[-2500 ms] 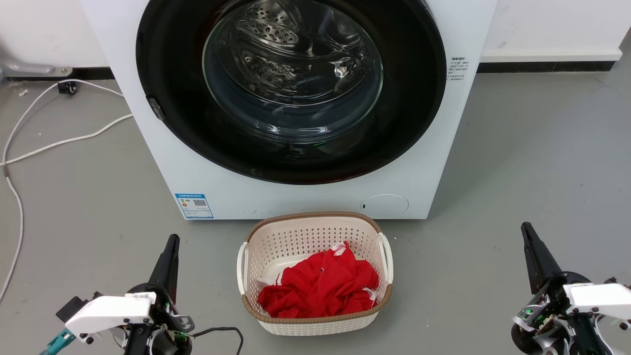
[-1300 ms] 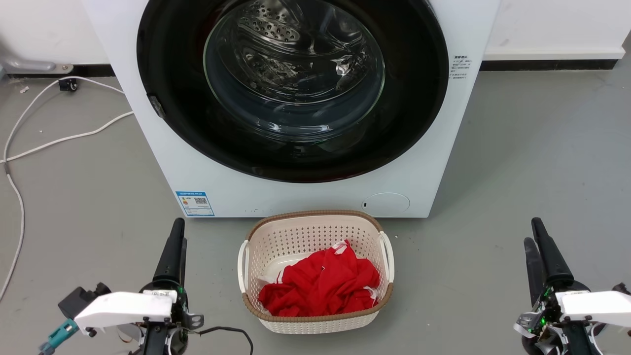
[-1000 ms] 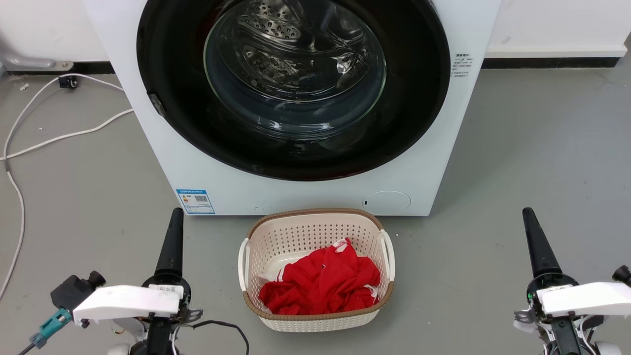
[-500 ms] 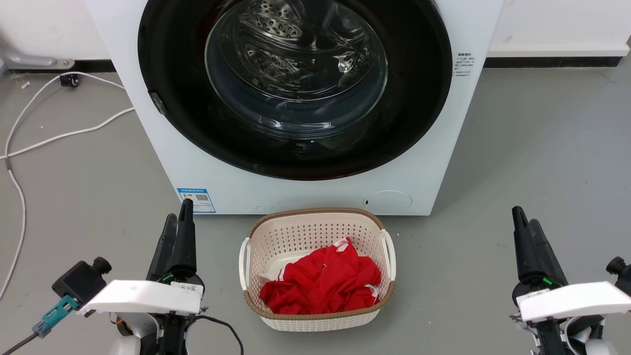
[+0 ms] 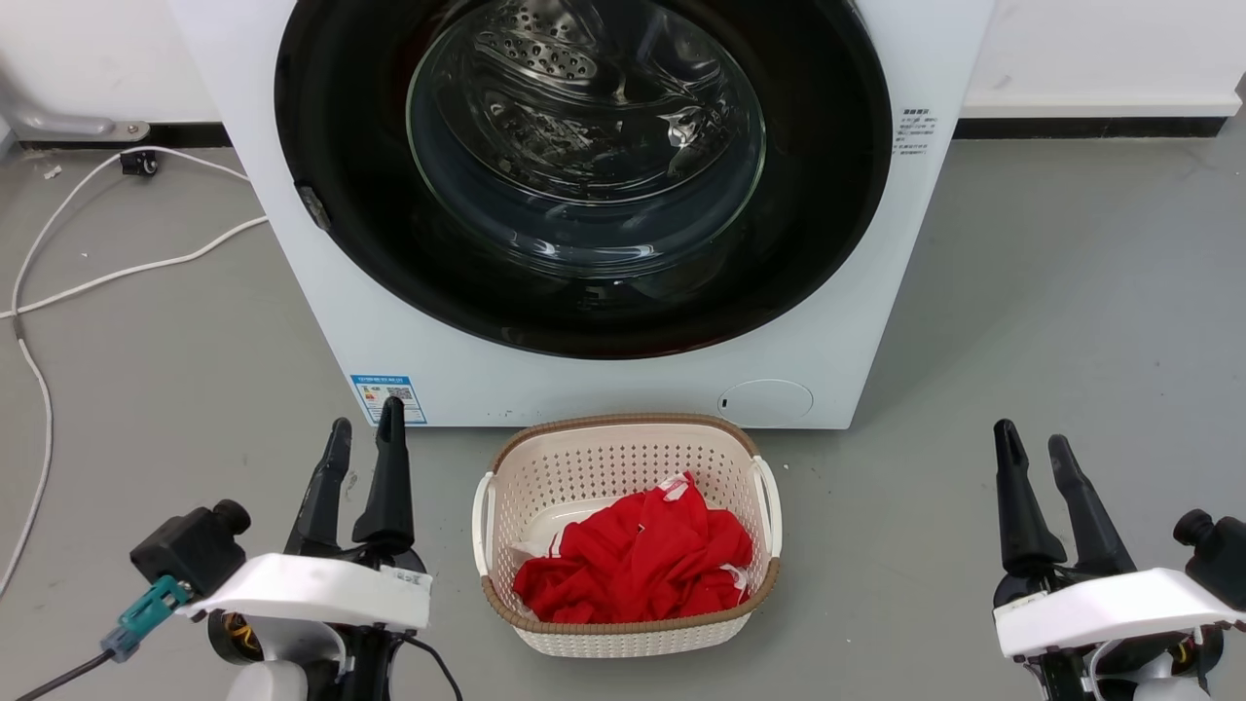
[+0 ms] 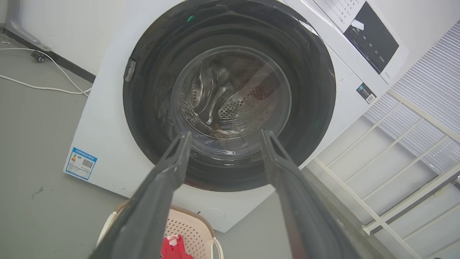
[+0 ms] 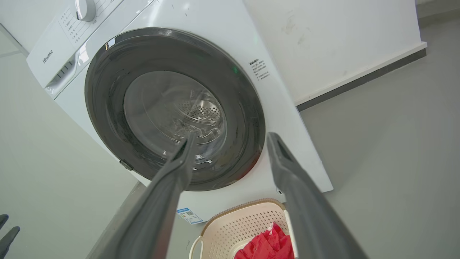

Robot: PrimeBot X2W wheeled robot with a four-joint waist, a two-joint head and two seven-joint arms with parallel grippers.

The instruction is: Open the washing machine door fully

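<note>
Jaws on both grippers stand apart and hold nothing. The left gripper (image 5: 366, 413) hangs over the floor just left of the basket (image 5: 623, 426), and the right gripper (image 5: 1029, 433) is well off to the basket's right. The washing machine door (image 5: 584, 175) sits shut against the white machine (image 5: 321, 321) behind the basket, its top cut off in the head view. Half a second ago each pair of fingers was nearly together; the door has not moved.

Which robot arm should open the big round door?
Probably the left. The washing machine door is shut, and its small grey tab, seemingly the catch, sits on the left rim, nearer the open left gripper than the open right gripper.
</note>
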